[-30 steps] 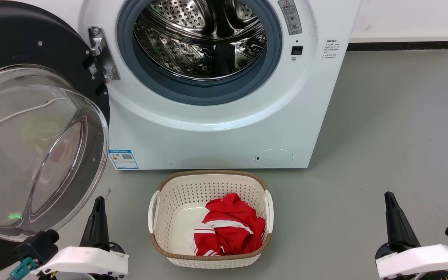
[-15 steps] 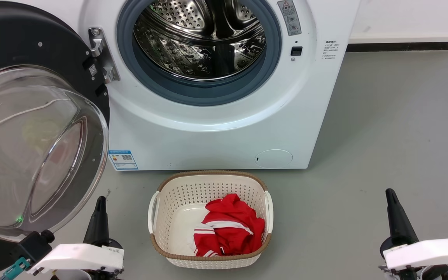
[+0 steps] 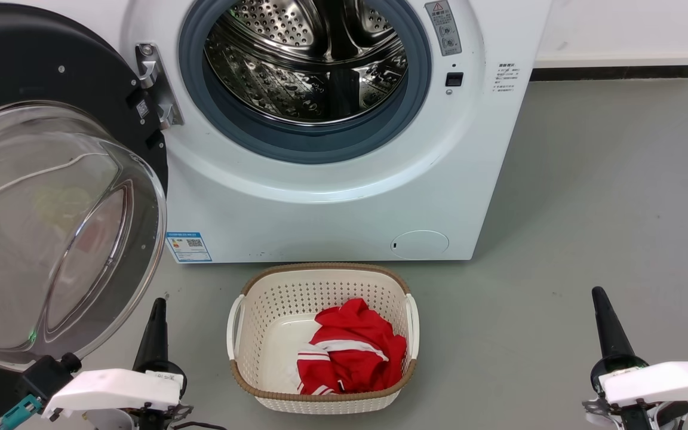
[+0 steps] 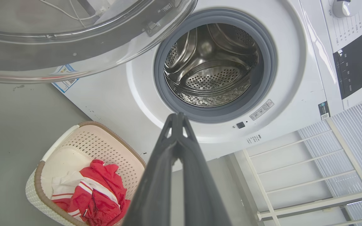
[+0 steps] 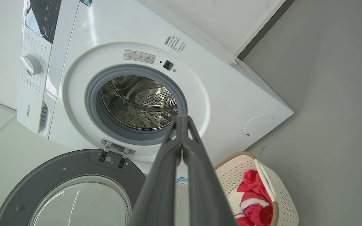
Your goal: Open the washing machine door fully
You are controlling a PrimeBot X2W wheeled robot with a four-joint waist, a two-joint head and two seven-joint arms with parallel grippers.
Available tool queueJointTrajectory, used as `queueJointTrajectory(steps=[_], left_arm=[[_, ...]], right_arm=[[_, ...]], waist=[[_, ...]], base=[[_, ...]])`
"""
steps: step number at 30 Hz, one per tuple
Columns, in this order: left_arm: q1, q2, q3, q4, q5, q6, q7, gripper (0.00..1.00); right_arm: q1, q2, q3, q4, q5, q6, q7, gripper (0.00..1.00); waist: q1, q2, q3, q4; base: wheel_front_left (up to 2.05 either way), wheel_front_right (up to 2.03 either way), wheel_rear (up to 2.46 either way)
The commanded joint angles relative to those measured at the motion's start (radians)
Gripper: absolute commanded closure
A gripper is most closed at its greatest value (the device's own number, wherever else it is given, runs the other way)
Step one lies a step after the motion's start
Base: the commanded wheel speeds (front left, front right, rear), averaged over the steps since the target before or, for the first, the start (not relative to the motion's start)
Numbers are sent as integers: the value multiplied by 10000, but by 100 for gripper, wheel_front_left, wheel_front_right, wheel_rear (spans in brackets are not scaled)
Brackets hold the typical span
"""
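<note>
The white washing machine stands ahead with its steel drum exposed inside the grey-blue rubber ring. The washing machine door is swung wide to the left on its hinge, its clear glass bowl bulging toward me. My left gripper sits low at the bottom left, just right of the door's lower rim, shut and empty. My right gripper rests at the bottom right over bare floor, also shut and empty. In the wrist views the left gripper and right gripper show their fingers pressed together.
A cream perforated basket holding a red and white garment stands on the grey floor in front of the machine, between my arms. A wall with a dark skirting runs behind on the right. A white frame stands beside the machine.
Both grippers have shifted slightly away from the bottom edge. The scene has shifted down a few pixels; door and basket keep their places.
</note>
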Motion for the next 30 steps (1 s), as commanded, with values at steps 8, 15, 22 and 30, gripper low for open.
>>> queueJointTrajectory(steps=[8, 15, 22, 30], left_arm=[[-330, 26, 42, 25, -1071, -56, 275, 100], [-376, 24, 52, 92, -1805, -61, 460, 100], [-422, 22, 58, 147, -2397, -73, 608, 100], [-489, 20, 68, 221, -3149, -87, 799, 100]], right_arm=[[-349, -73, -79, 61, 1084, 1, 251, 100], [-432, -70, -124, 154, 1809, 1, 425, 100], [-510, -65, -166, 237, 2387, 1, 576, 100], [-607, -54, -219, 339, 3120, 1, 769, 100]], waist=[[0, 0, -16, -9], [0, 0, -30, -16], [0, 0, -41, -23], [0, 0, -56, -31]], base=[[0, 0, 0], [0, 0, 0], [0, 0, 0], [0, 0, 0]])
